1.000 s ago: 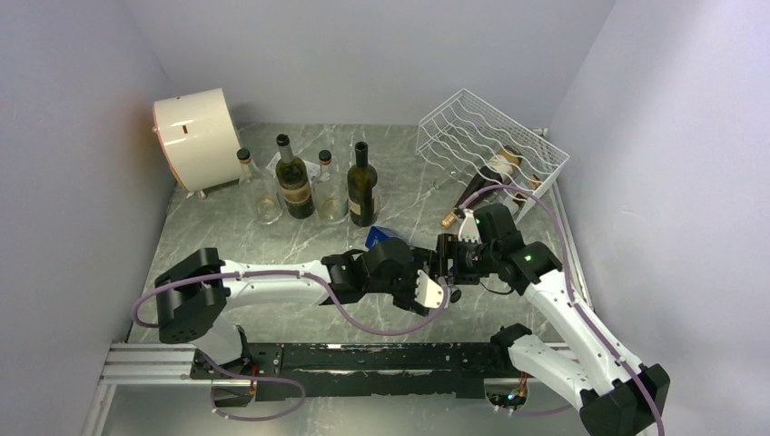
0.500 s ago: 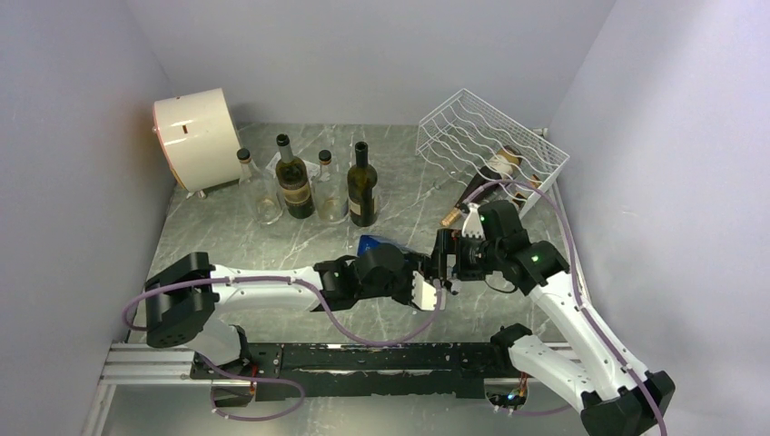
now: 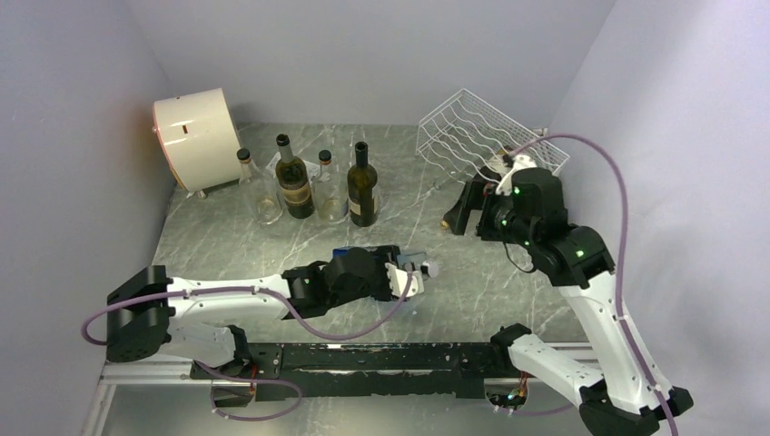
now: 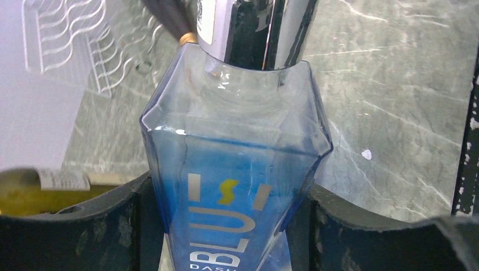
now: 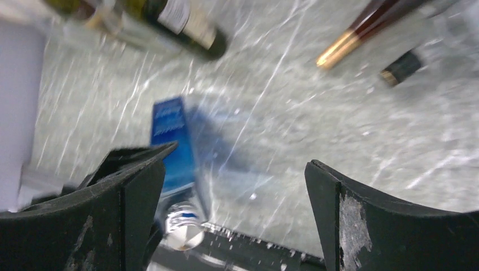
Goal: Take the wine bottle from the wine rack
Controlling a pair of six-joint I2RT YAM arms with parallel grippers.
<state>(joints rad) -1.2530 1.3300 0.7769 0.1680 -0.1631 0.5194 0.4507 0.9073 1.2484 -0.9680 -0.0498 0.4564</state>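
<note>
The white wire wine rack (image 3: 472, 127) (image 4: 68, 39) stands at the back right. A dark wine bottle lies in its lower row, and its gold-foil neck (image 3: 449, 220) (image 5: 338, 52) (image 4: 169, 20) pokes out toward the table's middle; my right arm hides its body. My right gripper (image 3: 465, 211) (image 5: 231, 192) hangs open just in front of that neck, holding nothing. Low over the near middle of the table, my left gripper (image 3: 404, 277) (image 4: 231, 226) is shut on a blue glass bottle (image 3: 352, 257) (image 4: 231, 169) (image 5: 172, 135), whose silver cap (image 3: 429, 269) points right.
A cream drum (image 3: 195, 136) sits at the back left. Beside it stand two dark bottles (image 3: 293, 182) (image 3: 363, 186) and two clear ones (image 3: 263, 200) (image 3: 327, 191). Grey walls close in the left, back and right sides.
My right gripper opened, let go of the blue bottle and moved up and back to the rack. My left gripper closed on the blue bottle and drew it a little left.
</note>
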